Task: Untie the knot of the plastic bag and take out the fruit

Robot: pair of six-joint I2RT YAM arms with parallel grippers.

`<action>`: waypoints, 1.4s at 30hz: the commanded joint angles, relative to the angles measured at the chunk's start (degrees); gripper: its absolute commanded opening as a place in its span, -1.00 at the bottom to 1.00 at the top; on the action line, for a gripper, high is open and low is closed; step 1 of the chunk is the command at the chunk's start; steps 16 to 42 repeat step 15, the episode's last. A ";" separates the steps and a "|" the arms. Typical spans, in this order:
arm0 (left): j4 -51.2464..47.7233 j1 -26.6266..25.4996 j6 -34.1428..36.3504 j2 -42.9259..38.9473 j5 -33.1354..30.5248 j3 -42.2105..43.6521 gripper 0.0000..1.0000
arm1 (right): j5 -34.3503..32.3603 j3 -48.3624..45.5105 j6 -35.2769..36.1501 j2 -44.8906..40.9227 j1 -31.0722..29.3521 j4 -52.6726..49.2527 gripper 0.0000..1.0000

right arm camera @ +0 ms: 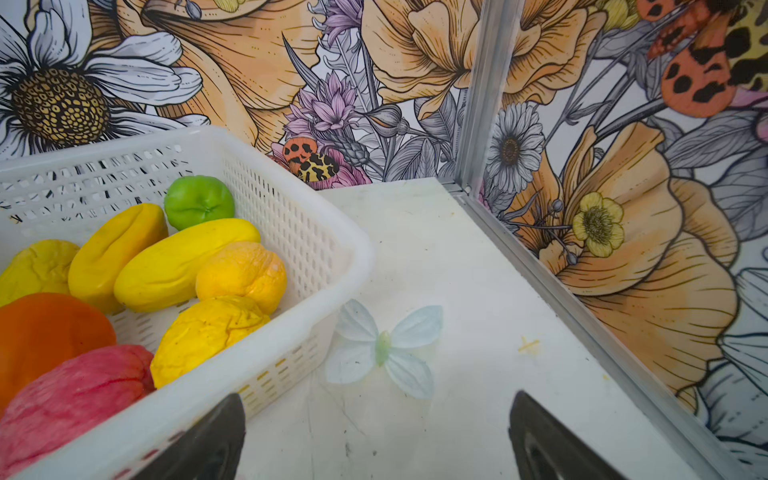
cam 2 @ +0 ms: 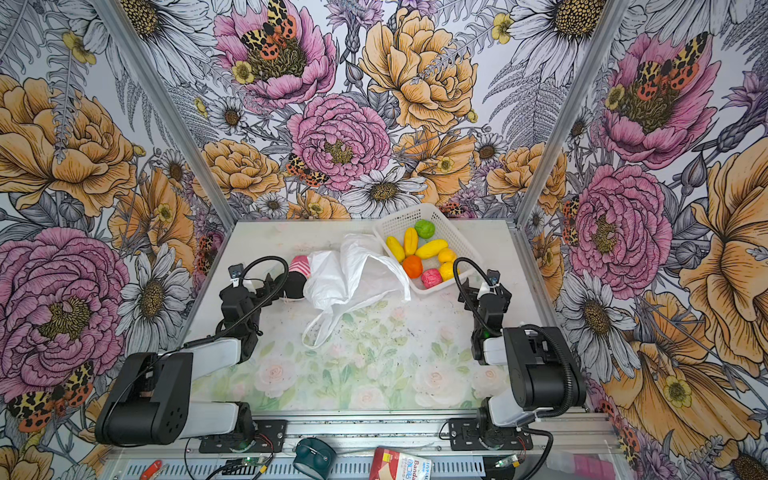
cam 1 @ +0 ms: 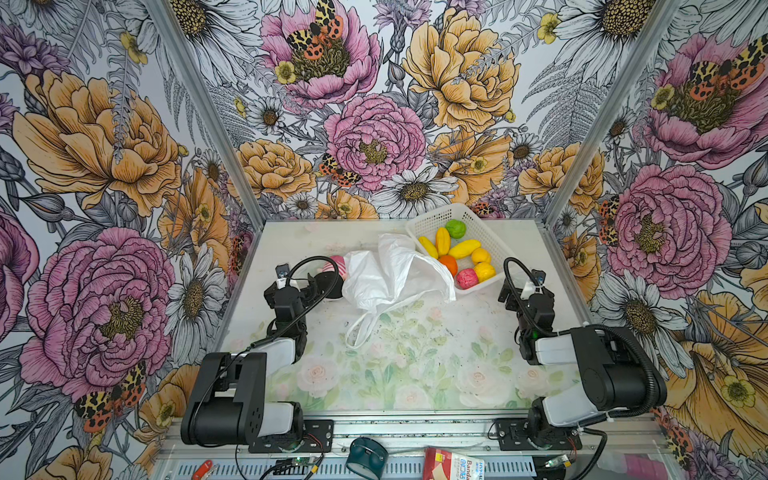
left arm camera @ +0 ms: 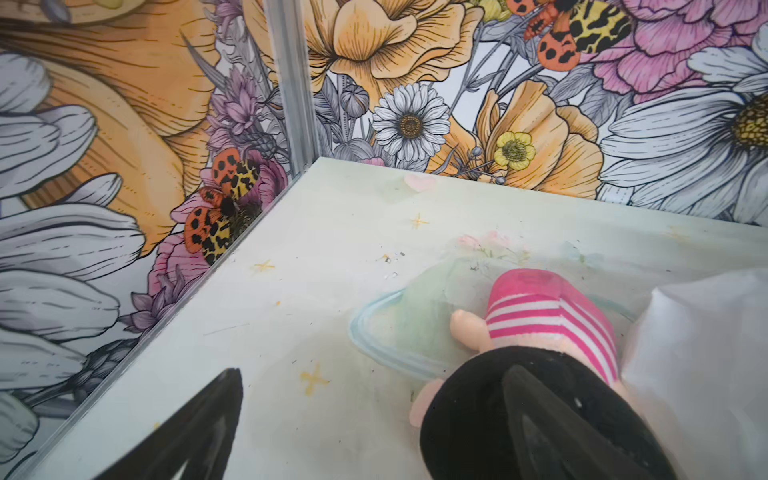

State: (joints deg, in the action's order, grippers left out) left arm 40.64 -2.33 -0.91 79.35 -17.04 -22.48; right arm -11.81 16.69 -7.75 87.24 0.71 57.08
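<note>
Gaping wide, empty | left end effector (left arm camera: 374,372) | right end effector (right arm camera: 378,397)

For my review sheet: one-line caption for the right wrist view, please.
Right tool, open and empty, beside the white basket that holds the fruit.

Translucent white on the plastic bag (cam 1: 395,274); white, perforated, on the basket (cam 1: 432,219). Among the fruit (cam 1: 464,248): one green, one orange, one pink-red, five yellow. Pink-and-white stripes plus black on the plush toy (left arm camera: 548,320). Faded green-and-pink roses across the counter (cam 1: 415,365).
</note>
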 commanded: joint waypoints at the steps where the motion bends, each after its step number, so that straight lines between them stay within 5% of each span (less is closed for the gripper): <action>1: 12.85 0.20 1.58 4.90 2.39 3.39 0.97 | -0.95 2.51 1.11 0.69 -0.11 -1.32 0.98; 3: 22.63 0.93 2.54 10.81 6.06 4.44 0.97 | -0.72 4.34 1.24 0.78 -0.17 -4.36 0.99; 5: 13.22 0.76 2.75 8.13 7.71 2.00 0.97 | -0.85 4.32 1.25 0.69 -0.27 -4.64 0.99; 8: 12.45 1.15 1.96 9.07 7.17 0.81 0.97 | -0.88 4.41 1.38 0.76 -0.28 -4.59 0.99; 42: 15.05 0.16 2.69 9.50 5.57 1.73 0.97 | -0.90 4.36 1.40 0.70 -0.29 -4.57 0.99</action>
